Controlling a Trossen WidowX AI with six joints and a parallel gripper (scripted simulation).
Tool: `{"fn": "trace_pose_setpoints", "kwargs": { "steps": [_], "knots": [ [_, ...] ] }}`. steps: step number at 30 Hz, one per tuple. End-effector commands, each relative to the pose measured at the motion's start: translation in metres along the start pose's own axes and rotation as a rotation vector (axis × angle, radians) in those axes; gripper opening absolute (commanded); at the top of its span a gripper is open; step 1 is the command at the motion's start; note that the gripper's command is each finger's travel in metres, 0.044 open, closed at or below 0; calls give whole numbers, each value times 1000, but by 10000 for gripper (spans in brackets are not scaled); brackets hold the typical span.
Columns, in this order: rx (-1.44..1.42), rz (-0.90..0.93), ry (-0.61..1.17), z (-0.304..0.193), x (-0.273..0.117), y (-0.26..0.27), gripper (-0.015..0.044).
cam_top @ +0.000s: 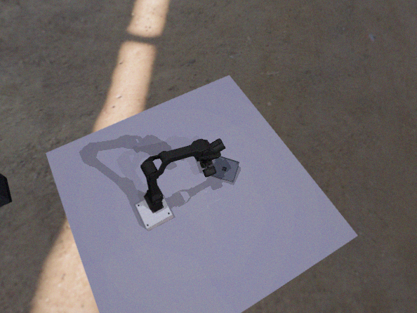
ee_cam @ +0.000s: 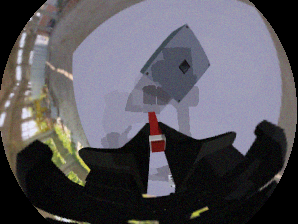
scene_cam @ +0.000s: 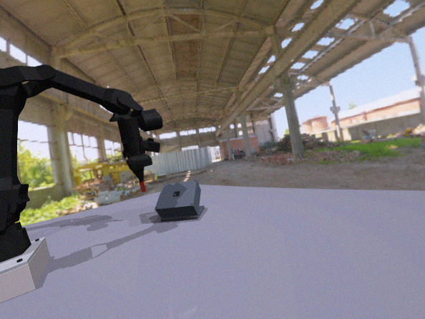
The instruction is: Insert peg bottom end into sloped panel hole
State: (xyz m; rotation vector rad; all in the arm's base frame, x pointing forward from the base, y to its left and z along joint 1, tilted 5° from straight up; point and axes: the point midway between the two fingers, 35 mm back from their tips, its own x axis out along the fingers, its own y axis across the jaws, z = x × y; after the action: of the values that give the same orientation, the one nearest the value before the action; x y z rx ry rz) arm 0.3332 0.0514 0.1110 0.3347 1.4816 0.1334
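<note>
The red peg (scene_cam: 143,187) (ee_cam: 153,121) is held in my gripper (scene_cam: 142,179) (ee_cam: 153,125), which is shut on it. Its lower end sticks out below the fingertips, above table height. In the wrist view its near end looks square, with a pale band. The grey sloped panel (cam_top: 232,170) (scene_cam: 189,192) (ee_cam: 196,51) stands on the table just beyond the peg. Its face has one dark square hole (cam_top: 224,168) (scene_cam: 176,194) (ee_cam: 184,66), which looks like a diamond in the wrist view. The peg is apart from the panel, to its left in the exterior view. In the top view the arm hides the peg.
The arm's white base (cam_top: 154,215) (scene_cam: 21,277) stands on the pale lilac table (cam_top: 246,238) (scene_cam: 286,257). The arm arches from it toward the panel. Arm shadows fall across the table and the panel's face. A black object (cam_top: 4,190) shows at the left edge of the top view.
</note>
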Motion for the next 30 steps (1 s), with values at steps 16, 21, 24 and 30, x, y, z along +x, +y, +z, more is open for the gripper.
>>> {"fn": "trace_pose_setpoints", "kwargs": {
  "steps": [16, 21, 24, 30],
  "knots": [
    [163, 57, -53, 14, -13, -20, 0],
    [204, 71, -66, 17, -16, -26, 0],
    [229, 80, -74, 18, -18, -29, 0],
    [277, 97, -90, 22, -23, -36, 0]
  ]
}}
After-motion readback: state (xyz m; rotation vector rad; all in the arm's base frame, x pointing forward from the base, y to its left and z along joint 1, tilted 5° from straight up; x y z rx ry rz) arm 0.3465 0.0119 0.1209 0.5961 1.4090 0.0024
